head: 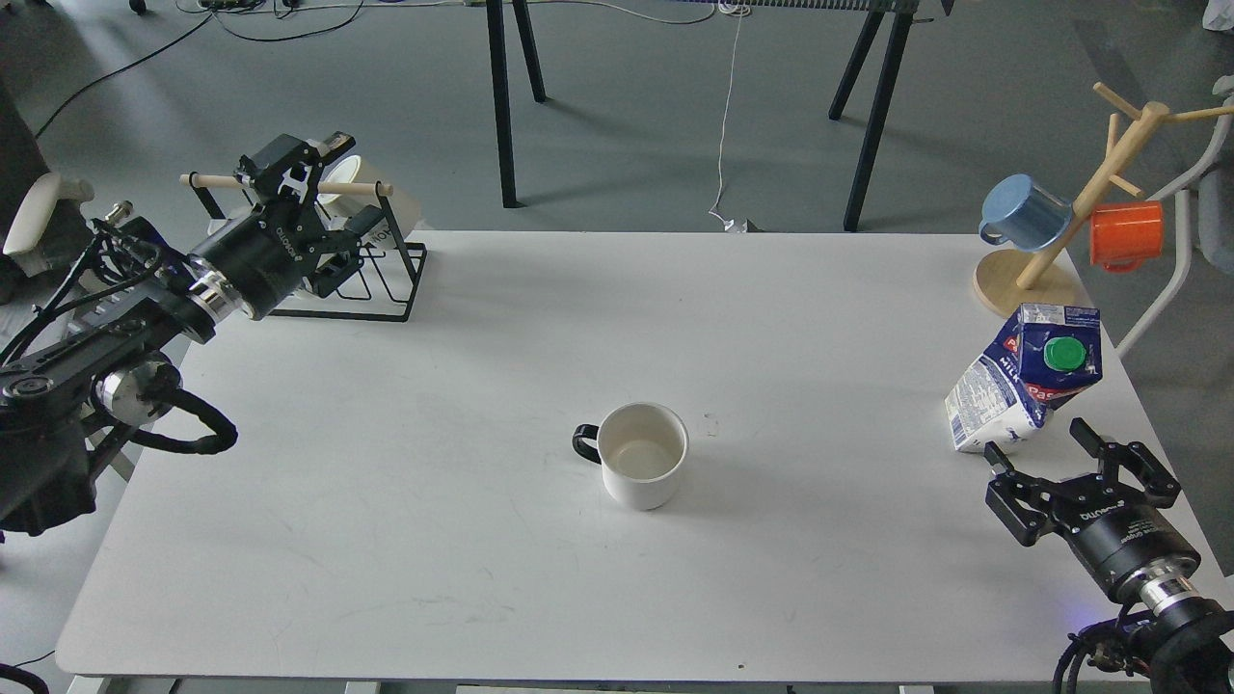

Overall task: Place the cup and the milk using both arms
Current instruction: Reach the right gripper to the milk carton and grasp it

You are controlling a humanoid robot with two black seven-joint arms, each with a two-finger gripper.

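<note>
A white cup (641, 455) with a black handle stands upright and empty near the middle of the white table (482, 540), handle to the left. A blue-and-white milk carton (1024, 376) with a green cap stands upright near the right edge. My right gripper (1056, 461) is open and empty, just in front of the carton's base and a little to its right, apart from it. My left gripper (339, 188) is open and empty at the back left, over the wire rack, far from the cup.
A black wire rack (386, 289) with a wooden rod and white cups stands at the back left corner under my left gripper. A wooden mug tree (1080, 207) with a blue mug (1024, 214) and an orange mug (1126, 234) stands at the back right, behind the carton.
</note>
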